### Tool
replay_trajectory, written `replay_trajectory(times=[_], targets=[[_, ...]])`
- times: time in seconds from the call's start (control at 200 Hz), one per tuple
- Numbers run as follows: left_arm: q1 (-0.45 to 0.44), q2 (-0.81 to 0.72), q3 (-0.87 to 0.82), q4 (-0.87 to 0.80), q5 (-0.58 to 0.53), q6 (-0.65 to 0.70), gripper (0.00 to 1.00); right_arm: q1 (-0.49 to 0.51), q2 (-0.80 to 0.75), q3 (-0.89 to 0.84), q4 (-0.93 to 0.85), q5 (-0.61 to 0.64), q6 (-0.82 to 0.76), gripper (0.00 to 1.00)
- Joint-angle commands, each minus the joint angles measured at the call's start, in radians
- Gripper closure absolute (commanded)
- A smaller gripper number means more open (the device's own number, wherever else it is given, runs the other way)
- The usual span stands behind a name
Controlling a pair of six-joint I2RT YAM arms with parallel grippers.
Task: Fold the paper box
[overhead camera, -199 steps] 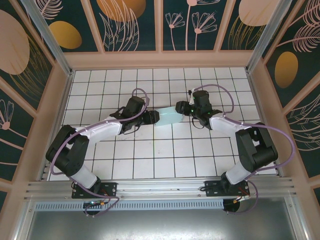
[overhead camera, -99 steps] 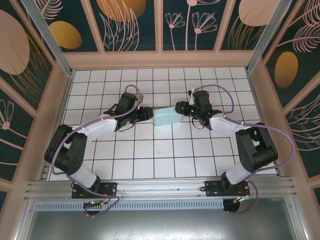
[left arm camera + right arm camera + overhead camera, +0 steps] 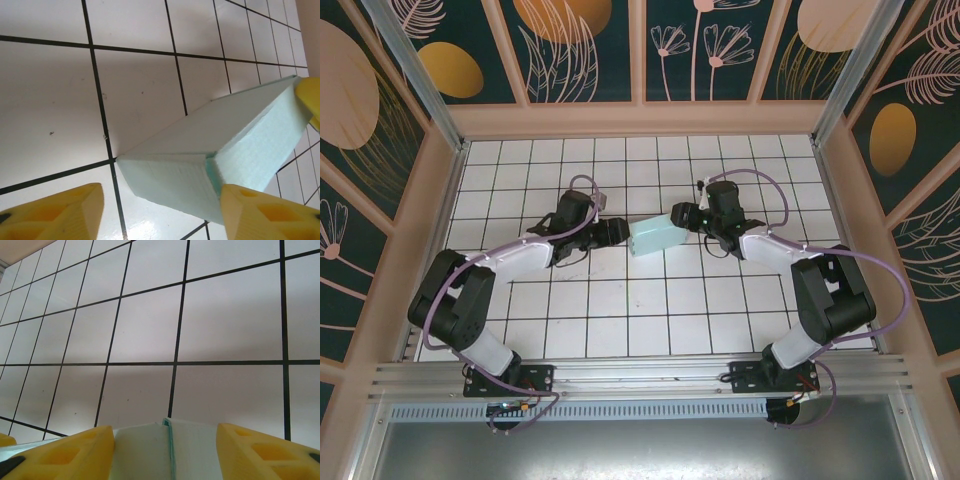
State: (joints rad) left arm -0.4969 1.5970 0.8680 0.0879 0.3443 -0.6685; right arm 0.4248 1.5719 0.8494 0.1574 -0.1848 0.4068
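The paper box (image 3: 655, 236) is a pale aqua, compact folded block held just above the tiled floor between the two arms. My right gripper (image 3: 682, 218) is shut on its right end. In the right wrist view both yellow fingers (image 3: 85, 452) press the sides of the box (image 3: 165, 455), whose seam runs down the middle. My left gripper (image 3: 612, 232) is open at the box's left end. In the left wrist view the box's end face (image 3: 175, 175) lies between the jaws of my left gripper (image 3: 160, 200). The right finger (image 3: 260, 212) touches its corner; the left finger stands apart.
The floor is white tiles with black grid lines (image 3: 620, 300), walled by a wooden frame (image 3: 640, 118) on three sides. The arm bases sit at the near rail (image 3: 640, 375). A yellow finger of the right gripper (image 3: 309, 95) shows at the box's far end.
The left gripper has drawn back a little to the left and stands open again. The box has kept much the same shape and is only slightly more tilted. The right gripper keeps its hold.
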Motion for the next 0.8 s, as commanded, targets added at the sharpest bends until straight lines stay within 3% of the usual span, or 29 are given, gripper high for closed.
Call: replay_trajectory(times=[0.0, 0.11, 0.32, 0.49, 0.606, 0.796], targets=[[0.014, -0.041, 0.047, -0.014, 0.042, -0.016, 0.42, -0.001, -0.001, -0.003, -0.038, -0.008, 0.008, 0.43], [0.015, -0.018, 0.061, 0.024, 0.117, -0.044, 0.46, -0.001, -0.004, -0.009, -0.036, -0.009, 0.008, 0.43], [0.016, 0.061, 0.044, 0.033, 0.153, -0.051, 0.50, -0.001, -0.006, -0.012, -0.032, -0.007, 0.009, 0.43], [0.015, 0.089, -0.023, 0.056, 0.158, -0.059, 0.65, -0.001, 0.002, -0.003, -0.037, -0.005, 0.003, 0.43], [0.015, 0.104, -0.064, 0.059, 0.133, -0.054, 0.74, -0.001, 0.006, -0.001, -0.037, -0.015, 0.002, 0.51], [0.015, 0.139, -0.098, 0.069, 0.106, -0.048, 0.85, -0.002, -0.008, -0.009, -0.032, -0.022, 0.003, 0.77]])
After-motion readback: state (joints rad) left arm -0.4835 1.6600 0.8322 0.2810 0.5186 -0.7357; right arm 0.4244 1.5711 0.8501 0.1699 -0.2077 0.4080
